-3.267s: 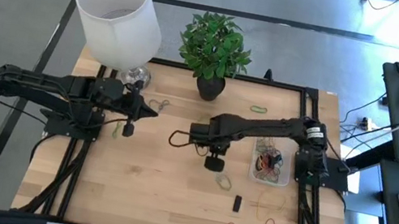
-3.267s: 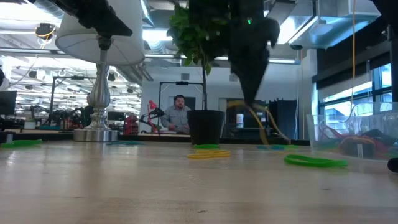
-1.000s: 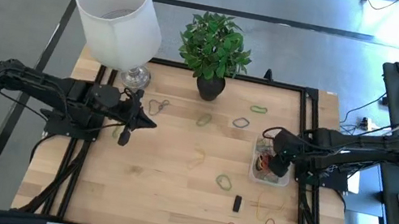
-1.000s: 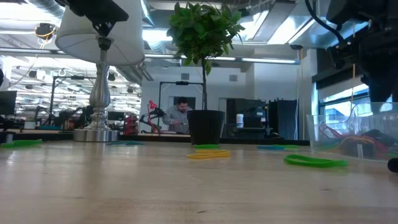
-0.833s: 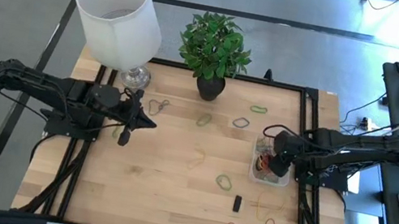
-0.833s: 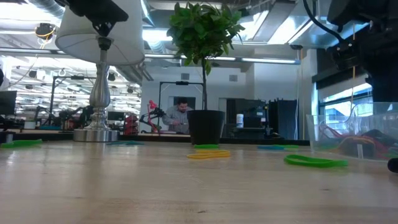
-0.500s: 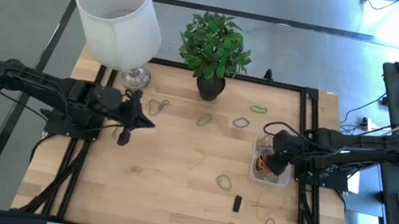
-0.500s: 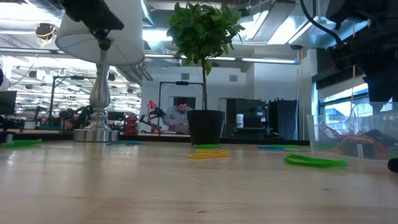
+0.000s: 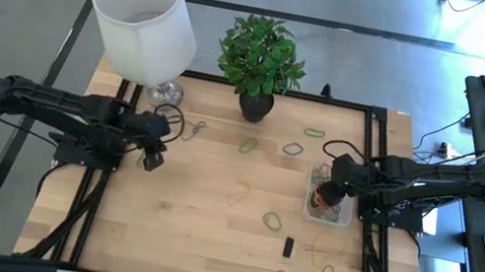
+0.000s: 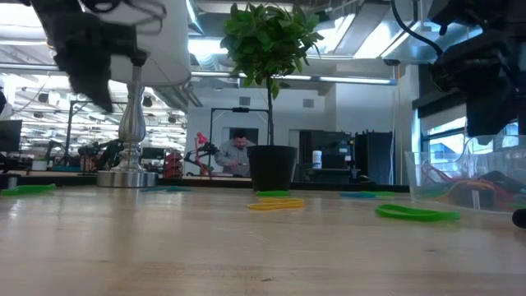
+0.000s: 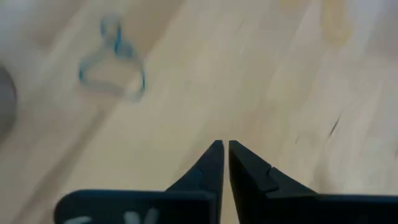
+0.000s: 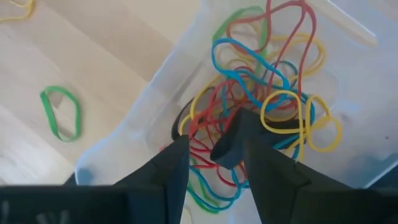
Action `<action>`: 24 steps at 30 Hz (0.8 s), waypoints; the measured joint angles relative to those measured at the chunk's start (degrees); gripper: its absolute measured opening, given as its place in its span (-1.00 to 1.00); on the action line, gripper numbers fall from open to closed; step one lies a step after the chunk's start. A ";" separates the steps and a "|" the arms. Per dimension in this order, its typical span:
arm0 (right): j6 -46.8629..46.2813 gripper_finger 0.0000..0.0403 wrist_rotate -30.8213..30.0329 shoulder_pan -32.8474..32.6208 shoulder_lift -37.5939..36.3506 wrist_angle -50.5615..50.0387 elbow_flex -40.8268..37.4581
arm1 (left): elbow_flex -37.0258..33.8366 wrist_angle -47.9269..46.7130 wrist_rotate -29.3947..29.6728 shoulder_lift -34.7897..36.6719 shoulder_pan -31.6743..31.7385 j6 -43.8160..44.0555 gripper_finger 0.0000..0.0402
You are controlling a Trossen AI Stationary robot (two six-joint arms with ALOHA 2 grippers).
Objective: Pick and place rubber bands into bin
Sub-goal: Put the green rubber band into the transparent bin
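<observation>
High view: right gripper point(image 9: 334, 175) sits over the clear bin point(image 9: 345, 220) at right centre of the frame, jaws spread, nothing pinched. Right wrist view shows its fingers point(image 12: 171, 168) apart just above a tangle of rubber bands point(image 12: 261, 118) inside the bin, red, yellow, blue and green. Left gripper point(image 9: 155, 154) is at left centre of the frame, near the lamp point(image 9: 144, 11); left wrist view shows its jaws nearly pressed together, a thin slit between them, holding nothing. Loose bands point(image 9: 272, 220) lie scattered on the wood table point(image 9: 185, 236). Plant point(image 9: 259, 56) stands at top centre.
</observation>
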State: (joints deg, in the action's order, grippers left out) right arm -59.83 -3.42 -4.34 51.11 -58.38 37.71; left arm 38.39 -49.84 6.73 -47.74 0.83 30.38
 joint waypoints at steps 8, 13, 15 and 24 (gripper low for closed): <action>-2.98 -0.24 -2.14 0.02 0.00 1.89 0.00 | 0.00 -9.13 -4.74 -10.22 4.91 0.47 -0.51; -4.18 -0.24 -3.17 0.04 0.00 2.45 0.00 | 0.00 -14.56 -4.80 -17.09 7.30 4.87 -0.31; -4.18 -0.24 -3.17 0.04 0.00 2.52 0.00 | 0.00 -15.99 -4.79 -19.83 7.96 6.16 -0.26; -4.23 -0.24 -3.17 0.04 0.00 2.50 0.00 | -0.02 -15.06 -5.21 -29.98 9.56 5.78 -0.25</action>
State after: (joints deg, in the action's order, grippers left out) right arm -64.05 -6.59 -4.29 51.11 -55.88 37.71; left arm 38.37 -64.91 1.52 -77.73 10.39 36.17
